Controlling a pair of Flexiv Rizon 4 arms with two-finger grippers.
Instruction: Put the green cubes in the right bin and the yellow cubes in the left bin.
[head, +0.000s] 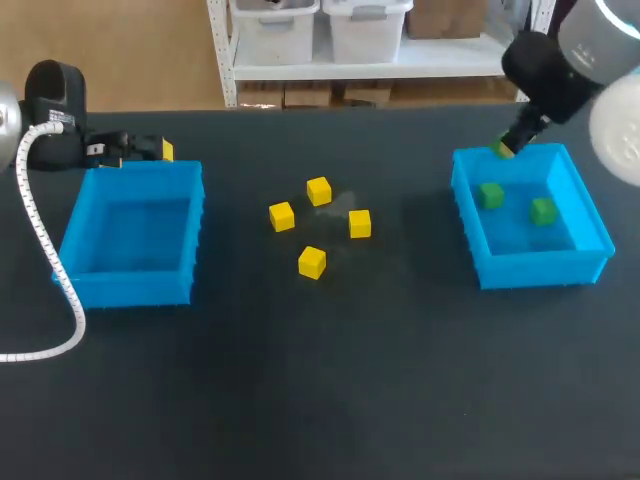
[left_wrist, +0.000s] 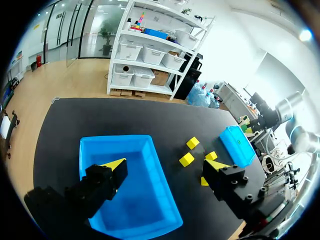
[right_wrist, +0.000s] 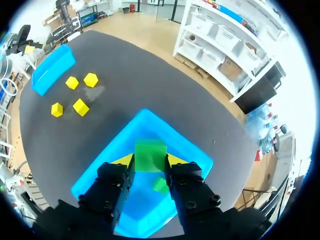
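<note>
Right pincer, green cube clamped between — over right bin

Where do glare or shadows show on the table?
Head view: a pale sheen on the table beside the yellow cubes, and a soft shadow beside the right bin. Right wrist view: the same pale patch by the cubes. Left wrist view: the left bin shows no strong glare.

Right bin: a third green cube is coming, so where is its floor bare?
In the right bin, bare floor lies along the near wall, in front of its two green cubes; the far corner, under the right gripper holding a third green cube, is crowded.
</note>
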